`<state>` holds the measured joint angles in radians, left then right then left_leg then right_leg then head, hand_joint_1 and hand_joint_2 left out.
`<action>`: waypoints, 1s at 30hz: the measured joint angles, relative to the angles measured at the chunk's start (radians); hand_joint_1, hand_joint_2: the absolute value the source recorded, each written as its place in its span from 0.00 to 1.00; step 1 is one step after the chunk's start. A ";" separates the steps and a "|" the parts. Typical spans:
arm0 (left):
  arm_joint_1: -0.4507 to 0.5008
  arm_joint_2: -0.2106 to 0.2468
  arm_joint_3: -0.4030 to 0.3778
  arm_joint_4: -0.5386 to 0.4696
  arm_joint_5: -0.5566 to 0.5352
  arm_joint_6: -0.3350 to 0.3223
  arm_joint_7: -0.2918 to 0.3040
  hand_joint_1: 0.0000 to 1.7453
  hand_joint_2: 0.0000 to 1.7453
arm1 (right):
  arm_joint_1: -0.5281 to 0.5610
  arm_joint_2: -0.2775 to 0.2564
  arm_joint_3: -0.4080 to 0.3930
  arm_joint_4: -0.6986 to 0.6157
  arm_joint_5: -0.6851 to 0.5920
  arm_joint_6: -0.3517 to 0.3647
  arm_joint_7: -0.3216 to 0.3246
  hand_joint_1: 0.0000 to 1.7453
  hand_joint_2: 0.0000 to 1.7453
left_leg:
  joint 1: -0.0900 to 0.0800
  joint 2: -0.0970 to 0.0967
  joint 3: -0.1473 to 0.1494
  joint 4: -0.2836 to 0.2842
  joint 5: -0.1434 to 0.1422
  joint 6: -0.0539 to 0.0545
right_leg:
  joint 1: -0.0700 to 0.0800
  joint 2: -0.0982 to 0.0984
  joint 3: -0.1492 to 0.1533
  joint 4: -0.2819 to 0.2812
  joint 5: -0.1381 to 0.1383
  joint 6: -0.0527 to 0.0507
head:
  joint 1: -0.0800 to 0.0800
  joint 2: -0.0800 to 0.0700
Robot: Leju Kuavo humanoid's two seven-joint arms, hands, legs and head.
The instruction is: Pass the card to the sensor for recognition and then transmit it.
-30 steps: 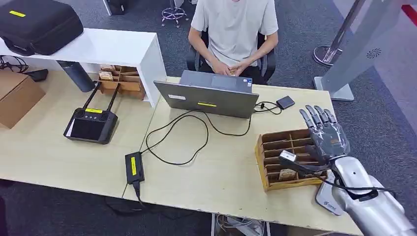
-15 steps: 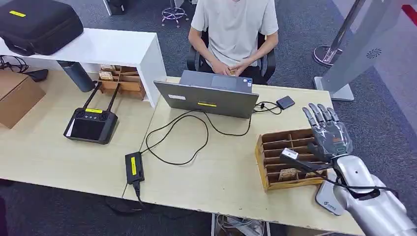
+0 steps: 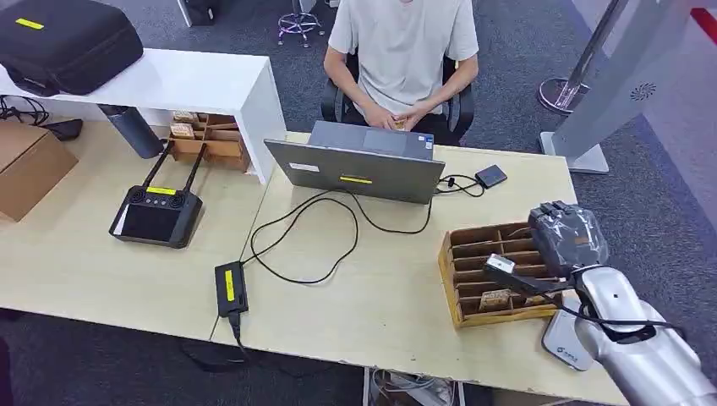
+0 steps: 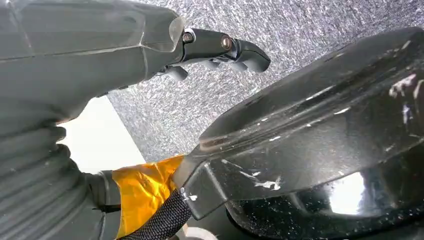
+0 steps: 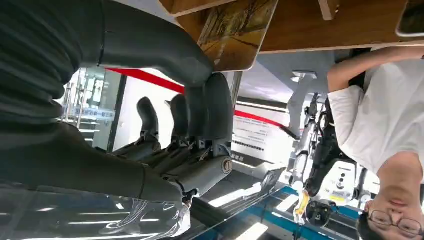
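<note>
My right hand (image 3: 566, 237) hovers over the far right end of a wooden divided tray (image 3: 452, 271), fingers curled in. One card (image 3: 493, 299) lies in a near slot of that tray. In the right wrist view the hand (image 5: 195, 125) has its thumb tip by the edge of a brown picture card (image 5: 235, 30) resting in the tray (image 5: 310, 25); nothing sits between thumb and fingers. A small dark sensor box (image 3: 491, 176) lies on the desk beyond the tray, wired to the laptop (image 3: 355, 169). My left hand (image 4: 215, 47) hangs over grey carpet and holds nothing.
A person (image 3: 404, 51) sits behind the laptop, hands together. Black cables loop across the desk to a power brick (image 3: 230, 288). A white flat device (image 3: 562, 345) lies under my right forearm. A remote controller (image 3: 156, 216) and a white shelf stand at left.
My right hand's fingers, spread and straight before, have curled in, and the hand has shifted slightly right over the tray. The card in the tray has not moved.
</note>
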<state>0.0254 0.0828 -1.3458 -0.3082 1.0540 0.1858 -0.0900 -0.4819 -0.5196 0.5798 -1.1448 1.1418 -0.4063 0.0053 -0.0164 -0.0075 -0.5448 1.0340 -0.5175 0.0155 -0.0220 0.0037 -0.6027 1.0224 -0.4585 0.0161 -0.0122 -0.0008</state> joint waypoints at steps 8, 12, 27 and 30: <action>0.000 0.000 0.000 0.000 0.006 -0.001 -0.001 0.00 1.00 | 0.000 0.000 -0.002 0.001 -0.008 0.004 -0.016 0.74 1.00 | 0.000 0.000 0.000 0.000 0.000 0.000 | 0.000 0.000 0.000 0.000 0.000 0.000 | 0.000 0.000; 0.001 0.000 0.000 0.000 0.012 0.000 -0.003 0.00 1.00 | 0.000 0.000 -0.002 0.001 -0.010 0.016 -0.018 0.76 1.00 | 0.000 0.001 0.001 0.000 0.000 0.000 | 0.000 0.000 0.000 0.000 0.000 0.000 | 0.000 0.000; 0.003 0.000 0.000 0.000 0.028 0.000 -0.008 0.00 1.00 | 0.001 -0.008 0.005 0.004 -0.019 0.029 -0.034 0.00 1.00 | 0.000 0.001 0.000 0.000 0.000 0.000 | 0.000 0.001 0.000 0.000 0.000 0.000 | 0.000 0.000; 0.003 0.000 0.000 0.000 0.030 0.000 -0.008 0.00 1.00 | 0.001 -0.009 0.006 0.004 -0.020 0.029 -0.034 0.00 1.00 | 0.000 0.001 0.000 0.000 0.000 0.000 | 0.000 0.001 0.000 0.000 0.000 0.000 | 0.000 0.000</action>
<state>0.0288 0.0828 -1.3462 -0.3082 1.0838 0.1862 -0.0984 -0.4807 -0.5283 0.5859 -1.1406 1.1219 -0.3769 -0.0286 -0.0163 -0.0067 -0.5445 1.0340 -0.5176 0.0154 -0.0219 0.0043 -0.6030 1.0225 -0.4584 0.0159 -0.0122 -0.0008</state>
